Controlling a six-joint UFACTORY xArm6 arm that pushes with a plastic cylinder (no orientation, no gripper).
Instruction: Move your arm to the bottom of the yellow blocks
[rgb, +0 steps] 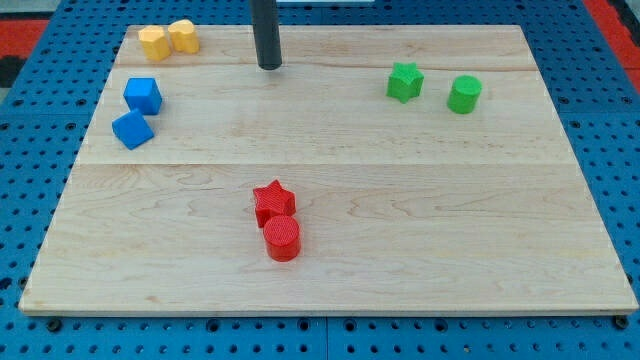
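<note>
Two yellow blocks (168, 40) touch at the wooden board's (450, 230) top-left corner. My tip (270, 66) rests to their right, near the top edge, well apart from them. No claw: a bare rod. No legible writing anywhere.

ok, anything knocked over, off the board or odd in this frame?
Nothing stands out. All blocks sit flat on the board in colour pairs: yellow blocks at the view's top left, blue, green, red elsewhere. My tip is right of the yellows, touching nothing.
</note>
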